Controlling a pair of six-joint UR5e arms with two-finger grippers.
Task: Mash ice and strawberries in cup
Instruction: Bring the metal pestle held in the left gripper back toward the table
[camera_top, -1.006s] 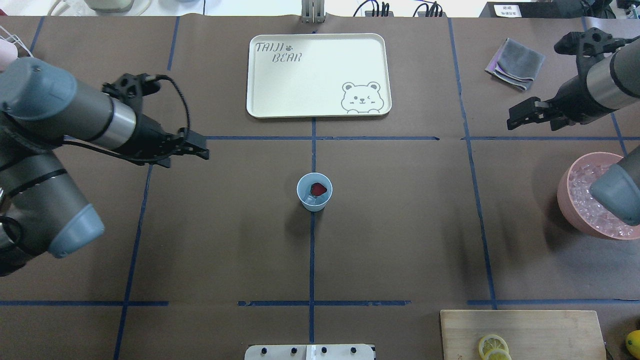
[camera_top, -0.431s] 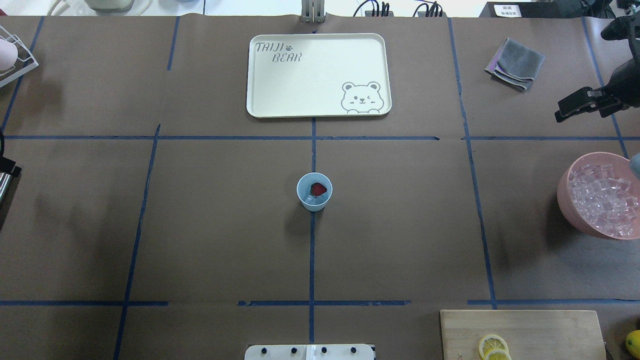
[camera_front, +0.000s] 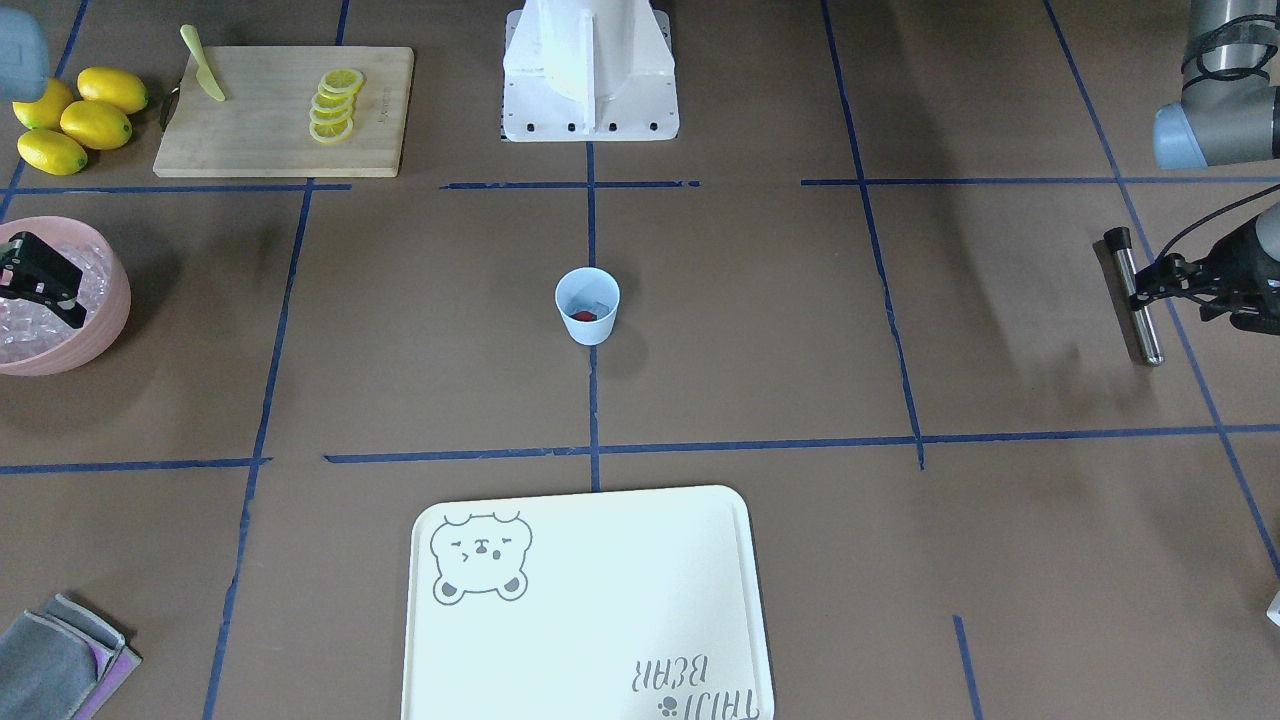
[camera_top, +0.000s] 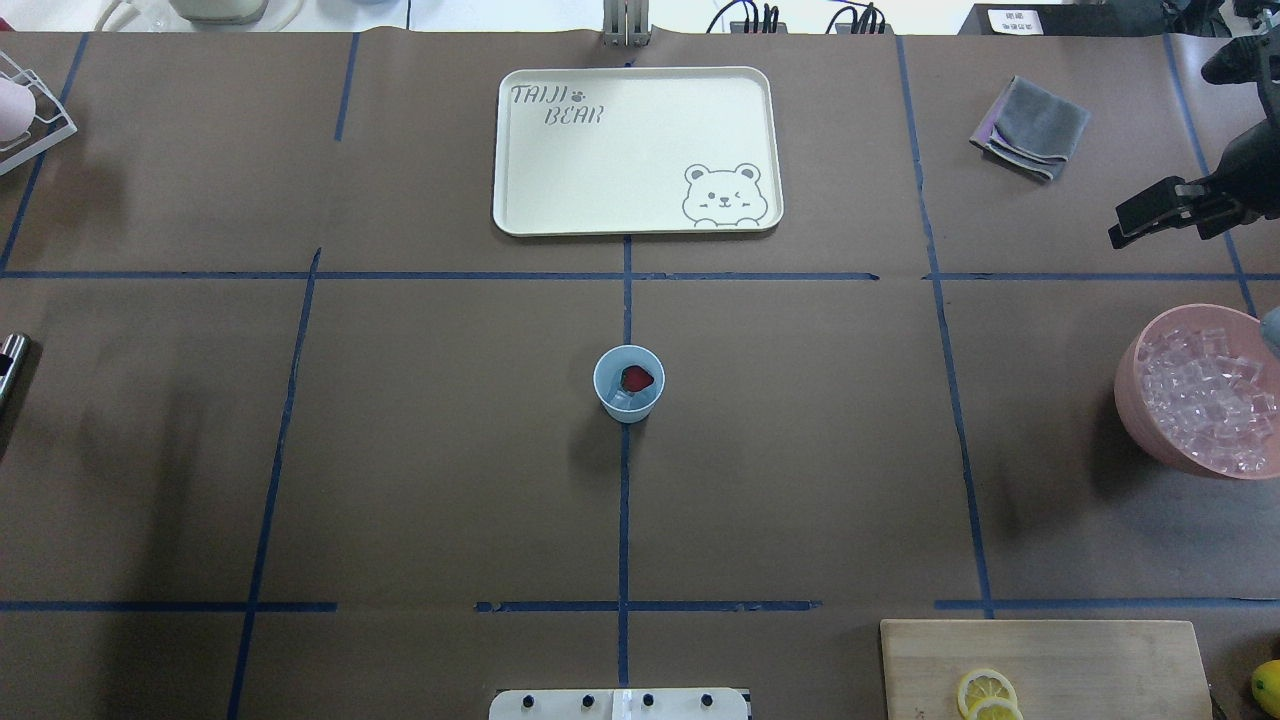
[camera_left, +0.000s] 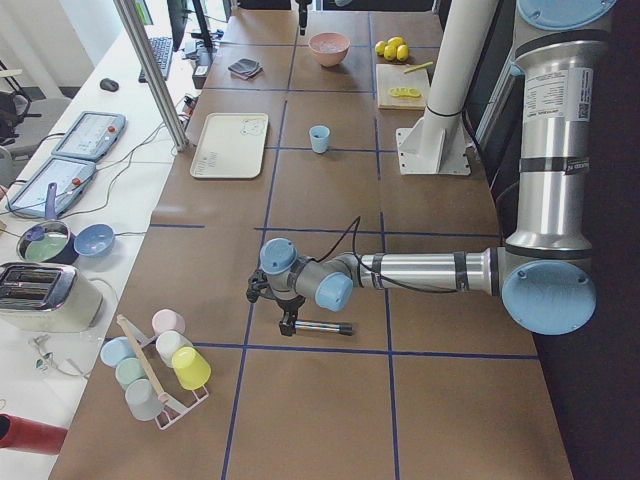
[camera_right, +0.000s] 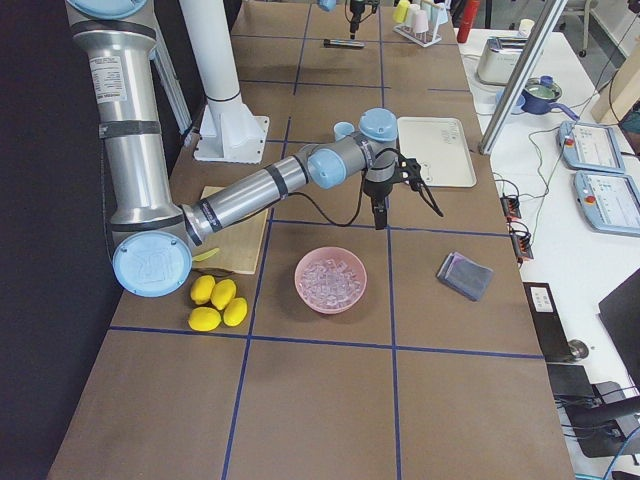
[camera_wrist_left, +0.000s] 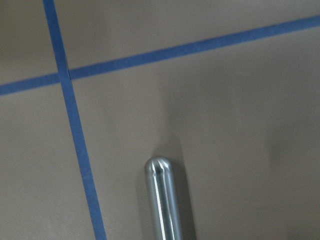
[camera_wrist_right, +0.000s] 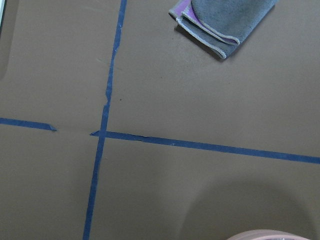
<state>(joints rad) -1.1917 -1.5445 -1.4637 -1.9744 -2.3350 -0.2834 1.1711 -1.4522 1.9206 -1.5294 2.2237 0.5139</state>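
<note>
The pale blue cup stands upright at the table's centre. Inside it lie a red strawberry and clear ice. More ice cubes fill a pink bowl at the right edge. My left gripper hangs at a steel rod lying on the table far left of the cup; I cannot tell whether its fingers are closed on the rod. My right gripper hovers open and empty just beyond the bowl.
A cream bear tray lies beyond the cup. A folded grey cloth is at the far right. A wooden board carries lemon slices and a knife, with whole lemons beside it. A rack of cups stands at the left end.
The left arm has swung out of the overhead view to the left, down to the steel rod. The right arm has drawn back toward the right edge, uncovering the pink bowl.
</note>
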